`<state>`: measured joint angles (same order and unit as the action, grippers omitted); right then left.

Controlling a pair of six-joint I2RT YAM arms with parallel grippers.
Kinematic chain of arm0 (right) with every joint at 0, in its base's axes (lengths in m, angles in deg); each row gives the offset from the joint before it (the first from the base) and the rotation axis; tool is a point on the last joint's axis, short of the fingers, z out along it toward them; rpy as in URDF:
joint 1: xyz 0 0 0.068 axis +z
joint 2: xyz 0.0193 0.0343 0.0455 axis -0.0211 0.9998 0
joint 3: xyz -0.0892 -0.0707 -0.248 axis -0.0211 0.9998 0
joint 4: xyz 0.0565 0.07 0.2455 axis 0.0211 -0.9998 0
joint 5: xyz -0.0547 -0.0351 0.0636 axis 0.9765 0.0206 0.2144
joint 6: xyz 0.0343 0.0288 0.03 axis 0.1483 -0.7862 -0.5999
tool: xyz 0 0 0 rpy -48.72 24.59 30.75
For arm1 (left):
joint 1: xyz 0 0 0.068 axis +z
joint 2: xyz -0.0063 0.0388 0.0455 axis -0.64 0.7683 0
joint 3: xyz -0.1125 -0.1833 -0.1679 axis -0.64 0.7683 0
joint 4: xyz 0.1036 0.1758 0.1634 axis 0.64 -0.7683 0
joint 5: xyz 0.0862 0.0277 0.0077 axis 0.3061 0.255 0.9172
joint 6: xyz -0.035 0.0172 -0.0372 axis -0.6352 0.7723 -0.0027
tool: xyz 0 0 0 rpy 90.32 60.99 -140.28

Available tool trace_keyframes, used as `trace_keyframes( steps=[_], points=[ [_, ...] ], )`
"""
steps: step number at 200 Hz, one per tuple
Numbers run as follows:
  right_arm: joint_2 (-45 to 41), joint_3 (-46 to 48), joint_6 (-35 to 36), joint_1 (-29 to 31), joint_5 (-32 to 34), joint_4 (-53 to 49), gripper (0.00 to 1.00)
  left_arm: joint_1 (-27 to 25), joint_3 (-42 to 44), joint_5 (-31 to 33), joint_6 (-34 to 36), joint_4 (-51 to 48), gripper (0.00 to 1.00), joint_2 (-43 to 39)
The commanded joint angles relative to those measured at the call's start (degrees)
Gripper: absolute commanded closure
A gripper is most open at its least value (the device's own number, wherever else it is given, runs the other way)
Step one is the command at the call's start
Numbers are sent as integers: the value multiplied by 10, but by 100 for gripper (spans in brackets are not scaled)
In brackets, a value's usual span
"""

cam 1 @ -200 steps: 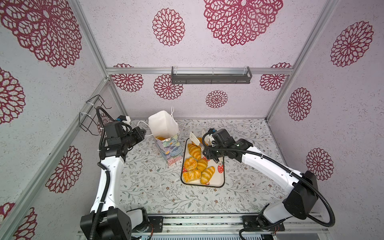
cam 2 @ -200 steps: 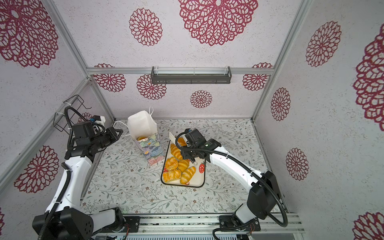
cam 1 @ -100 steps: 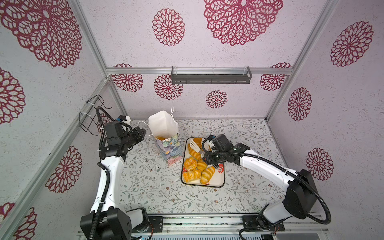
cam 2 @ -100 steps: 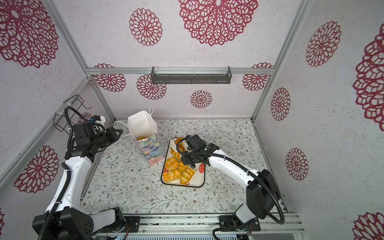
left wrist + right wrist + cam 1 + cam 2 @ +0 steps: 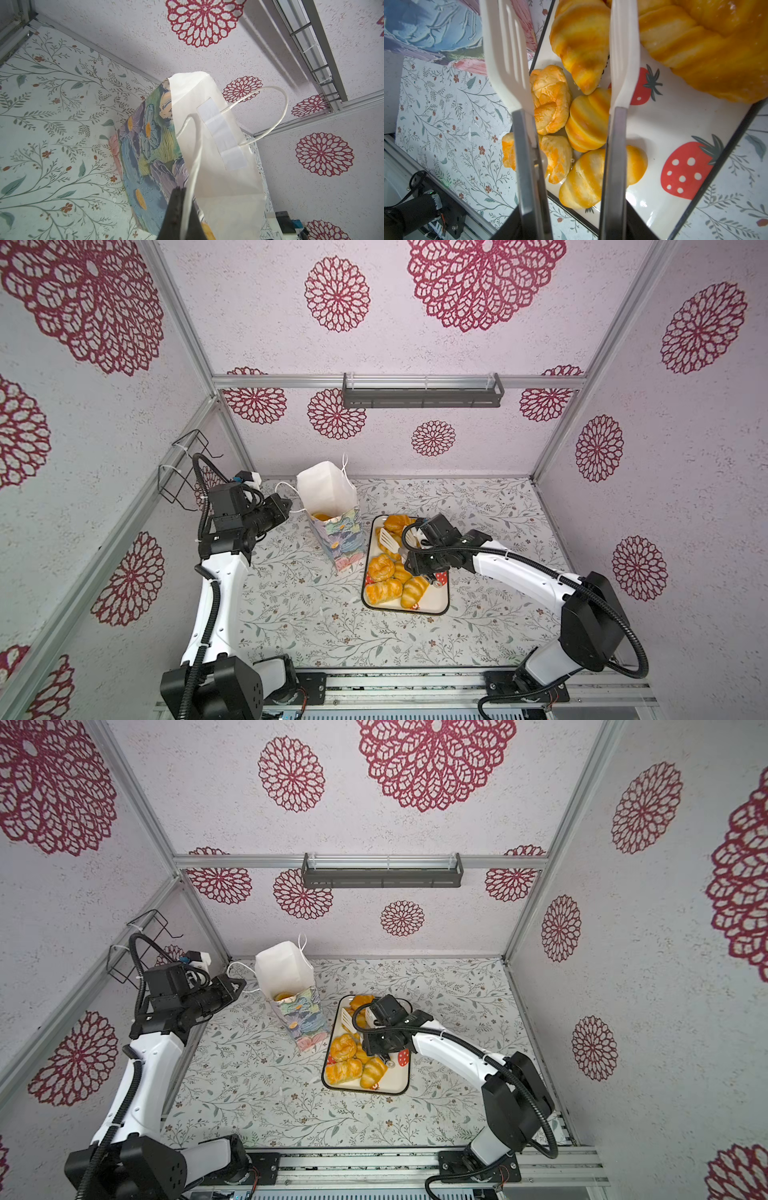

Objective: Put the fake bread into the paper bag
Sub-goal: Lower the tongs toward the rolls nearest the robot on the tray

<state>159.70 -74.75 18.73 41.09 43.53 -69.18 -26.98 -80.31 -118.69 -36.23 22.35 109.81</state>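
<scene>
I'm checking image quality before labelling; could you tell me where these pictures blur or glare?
Right wrist view: the tongs blur towards the lens, with glare on the tray. Left wrist view: the left gripper is a dark blur, the paper bag sharp. Both top views: even light, soft shadows.

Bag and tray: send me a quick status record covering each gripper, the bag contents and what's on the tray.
left gripper: shut on bag handle
right gripper: holding tongs
tongs: blades apart over tray, nothing clamped
bag: upright, one bread visible inside
tray: beside bag, at least six pieces on it
</scene>
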Motion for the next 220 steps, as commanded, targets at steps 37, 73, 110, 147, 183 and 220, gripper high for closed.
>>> trace_keyframes(
  steps=[37, 73, 110, 147, 183, 220],
  points=[
    [13, -1, -5, -1, -6, 20, 46, 5, 8, 1, -4, 9, 100, -11],
    [25, -4, -3, -1, -3, 19, 46, 5, 7, 1, -2, 9, 100, -12],
    [38, -8, -2, -1, -6, 22, 46, 6, 8, 1, -3, 9, 100, -11],
    [51, -17, 0, -1, -6, 20, 46, 6, 7, 2, -3, 8, 100, -11],
    [54, -30, 8, -1, 12, -2, 46, 5, 8, 4, -2, 7, 100, -12],
    [46, -32, 12, 0, 13, -13, 46, 6, 7, 1, -2, 8, 100, -12]
  ],
)
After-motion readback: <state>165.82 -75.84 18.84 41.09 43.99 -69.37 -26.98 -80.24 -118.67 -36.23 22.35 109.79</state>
